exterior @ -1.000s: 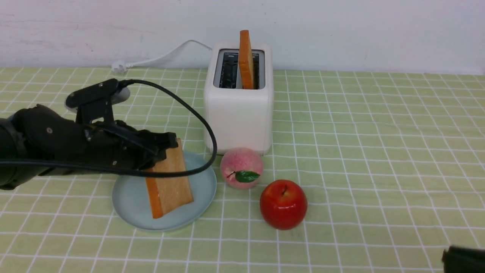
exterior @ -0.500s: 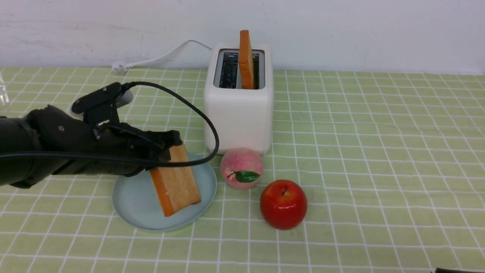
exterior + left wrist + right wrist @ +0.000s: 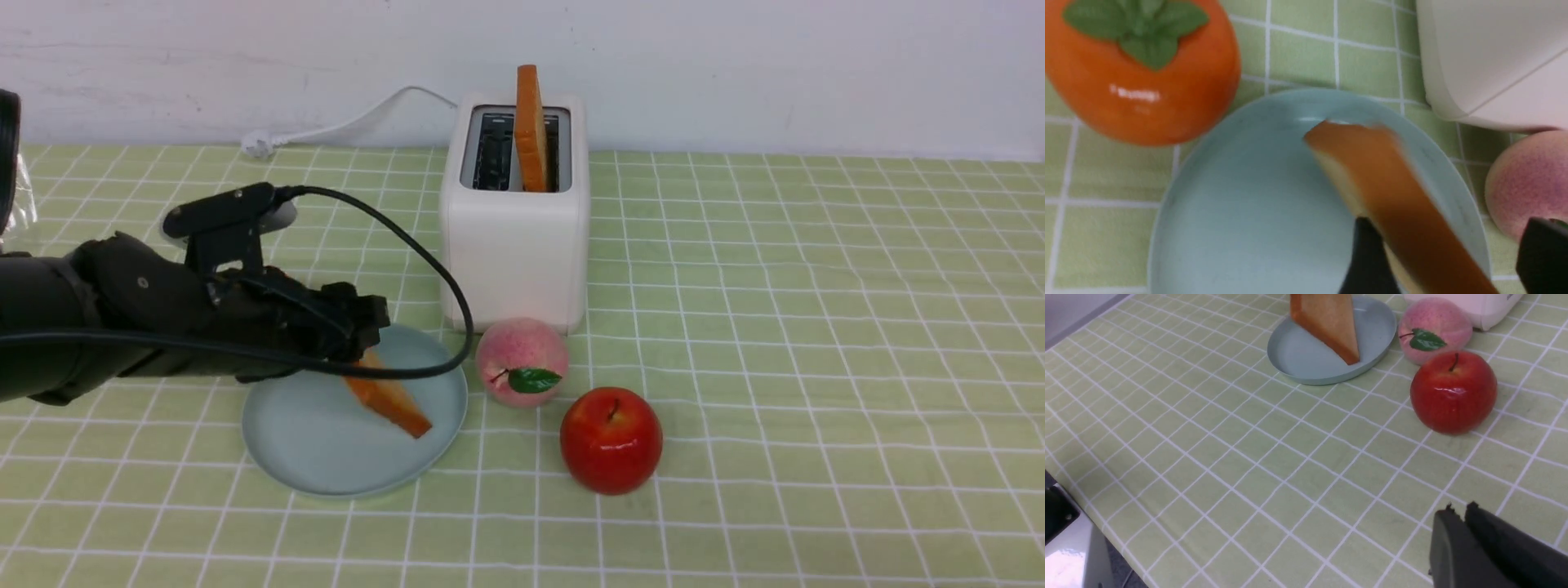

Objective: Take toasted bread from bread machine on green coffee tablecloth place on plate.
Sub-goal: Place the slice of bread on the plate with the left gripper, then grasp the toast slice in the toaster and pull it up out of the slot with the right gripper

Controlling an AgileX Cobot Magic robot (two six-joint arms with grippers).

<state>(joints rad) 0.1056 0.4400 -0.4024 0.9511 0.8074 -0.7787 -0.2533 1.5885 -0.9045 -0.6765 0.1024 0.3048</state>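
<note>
One slice of toasted bread (image 3: 390, 398) leans on the pale blue plate (image 3: 326, 457), its upper part hidden behind my left gripper (image 3: 366, 328). In the left wrist view that slice (image 3: 1392, 179) is blurred and sits loose between wide-open fingers (image 3: 1367, 257). From the right wrist, the slice (image 3: 1331, 322) stands tilted on the plate (image 3: 1306, 367). A second slice (image 3: 529, 131) stands upright in the right slot of the white bread machine (image 3: 514, 237) on the green coffee tablecloth (image 3: 816, 327). My right gripper (image 3: 1459, 508) is shut and empty, well above the cloth.
A peach (image 3: 522, 363) and a red apple (image 3: 611, 441) sit right of the plate, in front of the toaster. An orange persimmon (image 3: 1139, 69) lies just beyond the plate's far side. The toaster's white cord (image 3: 343, 122) runs along the back wall.
My left gripper has opened and let go of the slice, which has dropped lower onto the plate. The right gripper has left the front view's lower right corner.
</note>
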